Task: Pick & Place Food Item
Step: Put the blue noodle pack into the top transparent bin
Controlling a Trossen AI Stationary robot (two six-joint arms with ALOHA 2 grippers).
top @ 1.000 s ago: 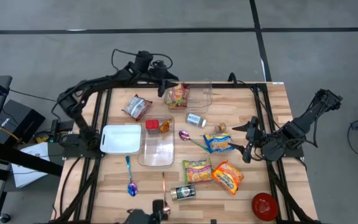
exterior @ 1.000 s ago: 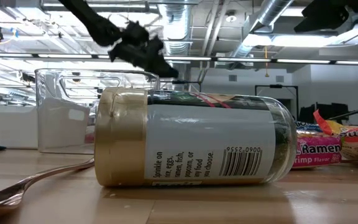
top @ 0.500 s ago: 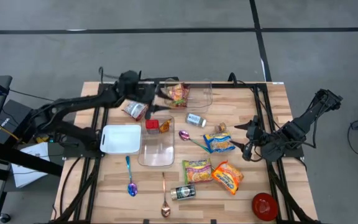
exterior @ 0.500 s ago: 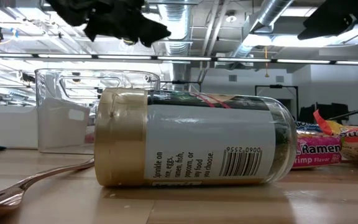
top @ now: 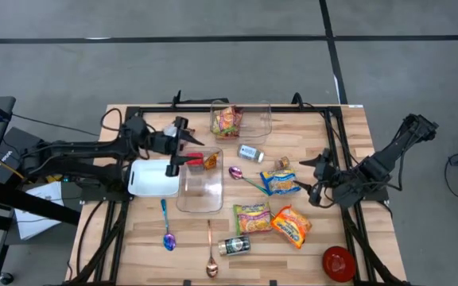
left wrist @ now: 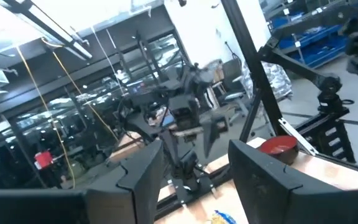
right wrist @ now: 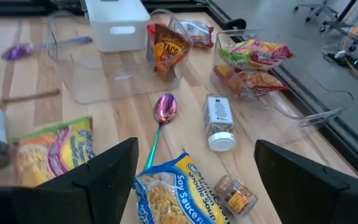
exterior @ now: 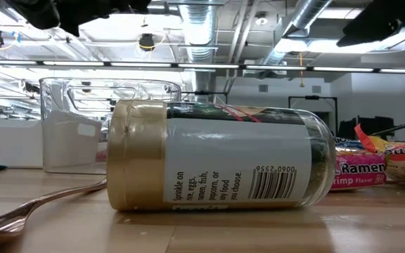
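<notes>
Two dark fingers [left wrist: 257, 180] of the left gripper [top: 180, 147] stand spread with nothing between them, hovering above the left edge of the clear container [top: 201, 191], beside the white tray [top: 154, 178]. You likely want no new pick with it: it has drawn back from the far container, so let it rest, high and level. The right gripper [top: 318, 179] waits spread at the right, near the yellow noodle pack [right wrist: 174, 195].

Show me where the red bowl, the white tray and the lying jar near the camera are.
red bowl [top: 338, 263], high view, its inside.
white tray [top: 154, 177], high view, its bare floor.
lying jar [exterior: 216, 156], low view, its label.
</notes>
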